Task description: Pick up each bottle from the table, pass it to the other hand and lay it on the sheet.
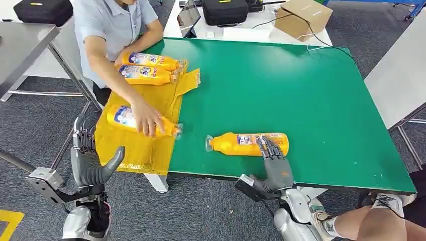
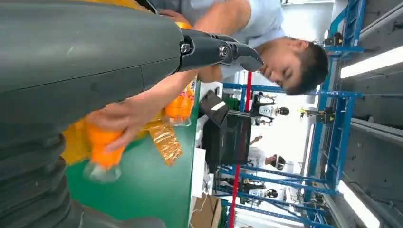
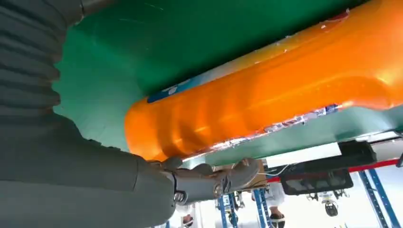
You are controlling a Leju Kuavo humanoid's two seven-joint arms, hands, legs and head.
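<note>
Looks like a robotics lab or test workshop, not anybody's home. The green-topped surface (image 1: 301, 90) sits on grey carpet tile flooring (image 1: 35, 120) with plain metal-legged tables (image 1: 25, 40) around it, plus black equipment cases (image 1: 224, 11), a cardboard box (image 1: 303, 17) with cables trailing off it, and a tablet (image 1: 188, 17) propped up. The left wrist view shows blue metal framing (image 2: 332, 142) and strip lights (image 2: 370, 64) too.

Person in a light shirt (image 1: 108, 25), cardboard box (image 1: 303, 16), black cases (image 1: 224, 11), possibly a tablet (image 1: 188, 16)
</note>
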